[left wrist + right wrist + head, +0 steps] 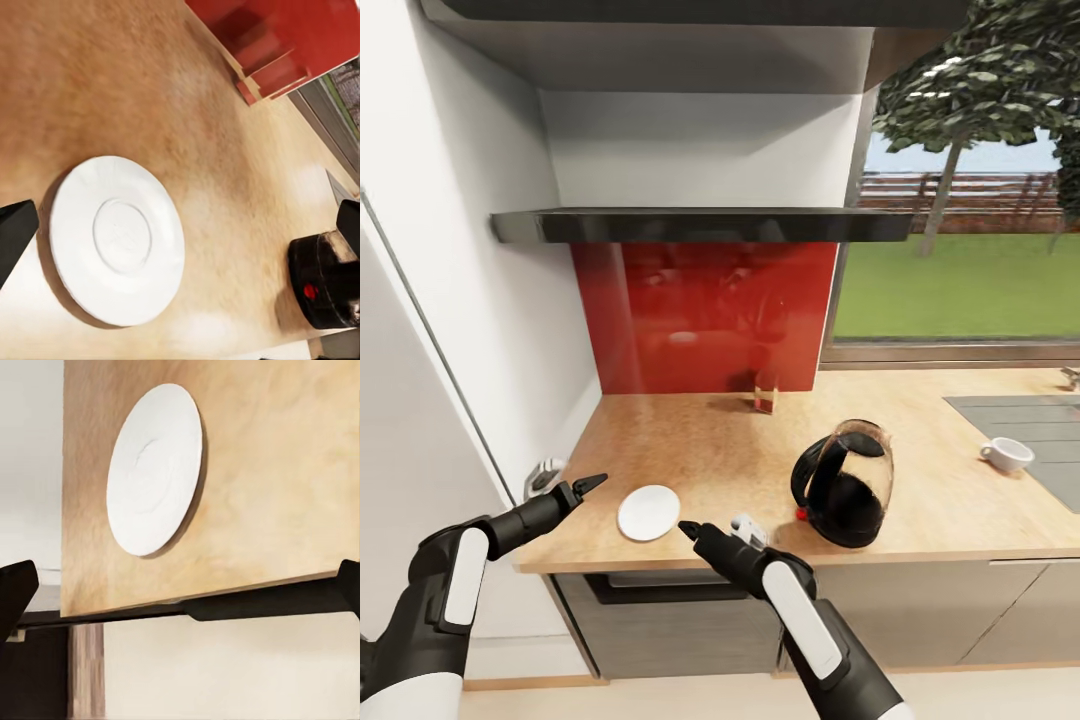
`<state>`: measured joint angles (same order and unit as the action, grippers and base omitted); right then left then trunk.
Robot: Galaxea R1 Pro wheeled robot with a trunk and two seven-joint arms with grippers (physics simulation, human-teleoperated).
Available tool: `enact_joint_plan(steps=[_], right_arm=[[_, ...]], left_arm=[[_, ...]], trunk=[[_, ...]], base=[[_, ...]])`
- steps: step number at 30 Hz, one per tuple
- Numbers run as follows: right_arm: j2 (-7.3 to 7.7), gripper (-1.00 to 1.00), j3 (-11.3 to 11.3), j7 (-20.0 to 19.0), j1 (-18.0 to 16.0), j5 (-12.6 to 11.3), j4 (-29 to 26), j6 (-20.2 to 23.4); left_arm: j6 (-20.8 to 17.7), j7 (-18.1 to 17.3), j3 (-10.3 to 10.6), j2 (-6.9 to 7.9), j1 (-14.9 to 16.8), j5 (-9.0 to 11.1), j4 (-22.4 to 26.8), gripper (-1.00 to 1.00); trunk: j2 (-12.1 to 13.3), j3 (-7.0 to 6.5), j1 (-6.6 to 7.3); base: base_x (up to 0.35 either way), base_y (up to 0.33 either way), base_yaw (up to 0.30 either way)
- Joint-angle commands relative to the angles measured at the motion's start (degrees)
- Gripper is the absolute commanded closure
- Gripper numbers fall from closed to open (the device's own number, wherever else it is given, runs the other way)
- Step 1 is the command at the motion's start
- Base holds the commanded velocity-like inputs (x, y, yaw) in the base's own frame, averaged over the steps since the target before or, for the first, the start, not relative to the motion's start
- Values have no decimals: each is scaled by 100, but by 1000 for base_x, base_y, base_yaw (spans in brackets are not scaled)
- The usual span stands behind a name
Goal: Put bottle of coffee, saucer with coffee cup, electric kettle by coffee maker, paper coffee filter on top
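Your grippers, left (596,483) and right (686,527), are both hanging spread wide with nothing in them, flanking the saucer (649,513) lying flat near the countertop's (690,440) front edge. The kettle (844,495) is sitting to its right, the cup (1007,454) farther right, and the shelf (700,224) is running overhead.

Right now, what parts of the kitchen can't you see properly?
- Top of the kitchen shelf: head view looks up from below, so whatever stands there is hidden.
- Electric kettle: cut off by the left wrist view's edge.
- Small object by the red backsplash: too blurred to identify.
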<state>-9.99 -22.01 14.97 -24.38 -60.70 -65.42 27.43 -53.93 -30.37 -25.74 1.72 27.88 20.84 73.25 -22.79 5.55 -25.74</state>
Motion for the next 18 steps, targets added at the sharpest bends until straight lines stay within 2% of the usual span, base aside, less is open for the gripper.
enact_joint_plan(steps=[1,9,18], right_arm=[[-1,-100,-30,59,-6,-94,-8,-3],[-1,-100,-143,53,-6,-156,-14,-17],[-1,-100,-154,50,-6,-161,-21,-18]], left_arm=[[-30,-30,-10,-2,7,-11,2,-100],[-30,-30,-10,-6,7,-10,0,-100],[-30,-9,-11,-165,56,-35,2,-100]], trunk=[[-13,13,-4],[-13,13,-4],[-13,13,-4]], base=[[0,241,0],[0,75,-22],[0,3,-236]])
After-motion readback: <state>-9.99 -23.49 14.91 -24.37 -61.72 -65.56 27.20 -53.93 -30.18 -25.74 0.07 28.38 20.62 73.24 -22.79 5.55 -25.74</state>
